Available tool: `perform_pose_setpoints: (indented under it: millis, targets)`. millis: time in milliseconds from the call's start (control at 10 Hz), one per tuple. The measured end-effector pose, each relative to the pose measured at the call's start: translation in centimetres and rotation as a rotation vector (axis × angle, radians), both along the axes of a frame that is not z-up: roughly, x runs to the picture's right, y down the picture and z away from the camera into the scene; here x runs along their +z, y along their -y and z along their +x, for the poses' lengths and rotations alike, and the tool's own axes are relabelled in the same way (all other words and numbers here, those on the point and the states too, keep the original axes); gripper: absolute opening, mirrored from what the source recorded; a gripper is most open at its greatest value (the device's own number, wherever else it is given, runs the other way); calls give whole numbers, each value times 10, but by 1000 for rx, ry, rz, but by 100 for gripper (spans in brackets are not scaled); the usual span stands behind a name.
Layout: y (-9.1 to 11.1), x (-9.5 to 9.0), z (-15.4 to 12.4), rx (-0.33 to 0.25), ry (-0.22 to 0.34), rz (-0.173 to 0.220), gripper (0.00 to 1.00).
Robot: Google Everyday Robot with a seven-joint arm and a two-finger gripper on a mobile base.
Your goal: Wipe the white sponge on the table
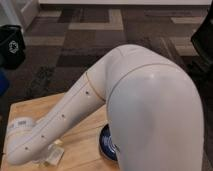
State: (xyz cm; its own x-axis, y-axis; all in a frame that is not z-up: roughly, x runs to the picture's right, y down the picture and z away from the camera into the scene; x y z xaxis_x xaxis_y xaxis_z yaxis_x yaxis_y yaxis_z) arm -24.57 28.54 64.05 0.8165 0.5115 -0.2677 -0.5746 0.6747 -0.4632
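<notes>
My white arm (145,100) fills most of the camera view and reaches down to the left over the light wooden table (35,107). Its wrist (20,140) ends at the table's lower left. The gripper is hidden below the wrist, at or past the bottom edge of the view. A small pale squarish thing (53,156) lies on the table just right of the wrist, partly covered by the forearm. It looks like the white sponge, but I cannot tell for sure.
A dark blue round dish (106,142) sits on the table, mostly hidden behind my arm. A black bin (12,45) stands on the patterned carpet at the far left. The table's far edge runs just behind the arm.
</notes>
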Motion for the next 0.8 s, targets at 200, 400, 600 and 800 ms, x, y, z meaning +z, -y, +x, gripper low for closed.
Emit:
perform_pose_setpoints:
  millis: [200, 400, 600, 800]
  targets:
    - [-3, 7, 5, 2, 10, 2, 65]
    - [-5, 14, 5, -21, 30, 9, 65]
    - [-6, 20, 3, -41, 45, 14, 65]
    - [-4, 27, -2, -63, 57, 22, 60]
